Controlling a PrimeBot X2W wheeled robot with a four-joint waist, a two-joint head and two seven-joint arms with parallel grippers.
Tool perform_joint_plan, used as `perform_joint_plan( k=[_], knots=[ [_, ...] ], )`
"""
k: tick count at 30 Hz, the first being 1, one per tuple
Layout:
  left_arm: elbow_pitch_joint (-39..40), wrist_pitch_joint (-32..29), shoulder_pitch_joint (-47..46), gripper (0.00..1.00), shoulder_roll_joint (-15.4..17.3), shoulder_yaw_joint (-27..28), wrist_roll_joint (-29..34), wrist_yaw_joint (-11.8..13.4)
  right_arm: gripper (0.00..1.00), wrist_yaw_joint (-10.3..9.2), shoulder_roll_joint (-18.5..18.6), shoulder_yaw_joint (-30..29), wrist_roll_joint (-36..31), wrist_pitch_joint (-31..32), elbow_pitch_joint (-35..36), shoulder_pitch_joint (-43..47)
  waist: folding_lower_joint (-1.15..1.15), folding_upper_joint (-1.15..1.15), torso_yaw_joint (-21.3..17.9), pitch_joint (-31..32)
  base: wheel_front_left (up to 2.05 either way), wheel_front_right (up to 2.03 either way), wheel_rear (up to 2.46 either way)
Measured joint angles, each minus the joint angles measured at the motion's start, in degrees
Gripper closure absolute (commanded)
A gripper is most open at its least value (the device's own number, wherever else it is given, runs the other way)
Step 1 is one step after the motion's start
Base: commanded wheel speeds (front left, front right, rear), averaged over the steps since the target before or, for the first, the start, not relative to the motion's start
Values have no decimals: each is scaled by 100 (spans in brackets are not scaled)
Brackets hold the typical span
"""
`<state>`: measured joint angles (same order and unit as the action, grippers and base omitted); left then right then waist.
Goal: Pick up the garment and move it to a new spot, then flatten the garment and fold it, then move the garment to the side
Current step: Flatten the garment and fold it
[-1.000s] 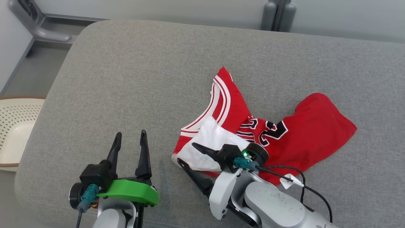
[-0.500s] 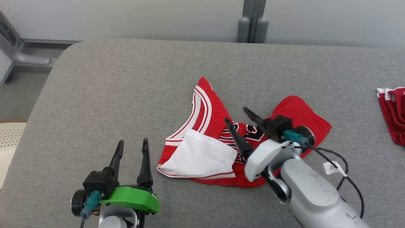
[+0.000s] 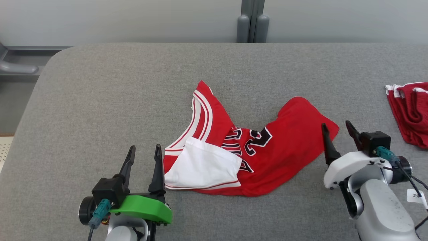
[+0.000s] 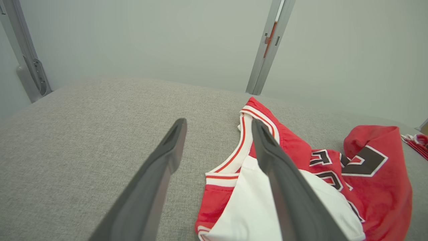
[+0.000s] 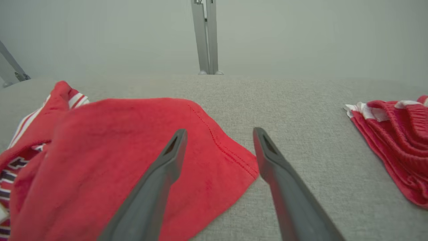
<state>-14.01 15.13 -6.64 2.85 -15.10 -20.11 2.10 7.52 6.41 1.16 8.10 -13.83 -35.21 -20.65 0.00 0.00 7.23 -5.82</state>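
Head camera looks down from above the near edge onto the grey worktop [image 3: 100, 83], with the wall [image 3: 133, 20] at the far side. Left wrist camera sits low and close over the left end of the red jersey [image 4: 294, 147], facing far. Right wrist camera, equally low, faces far across its right corner. All three share that jersey.

Grey fabric surface [image 3: 133, 83], pale wall [image 3: 133, 20] w/ metal post [image 3: 249, 26], maybe frame.

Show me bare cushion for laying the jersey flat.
Widest: the gray cushion left of the jersey, beyond the left claw. Also the strip behind the jersey along the wall. Crowded at right, between right claw and second red garment.
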Motion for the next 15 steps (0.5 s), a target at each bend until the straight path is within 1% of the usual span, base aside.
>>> perform_joint_plan(
  k=[5,8,15],
  knots=[
    [-11,0,-83,0,-1,-12,1,-10,0,-1,8,-745,-502,445,-520,-137,0,0,42,-126,0,0,0],
    [-9,0,-140,0,-1,-20,1,-10,0,0,-36,-995,-654,653,-853,-409,0,0,106,-199,0,0,0],
    [-8,0,-220,0,0,-20,0,-10,0,0,-53,-1162,-886,1058,-1663,-933,0,0,279,-356,0,0,0]
  ],
)
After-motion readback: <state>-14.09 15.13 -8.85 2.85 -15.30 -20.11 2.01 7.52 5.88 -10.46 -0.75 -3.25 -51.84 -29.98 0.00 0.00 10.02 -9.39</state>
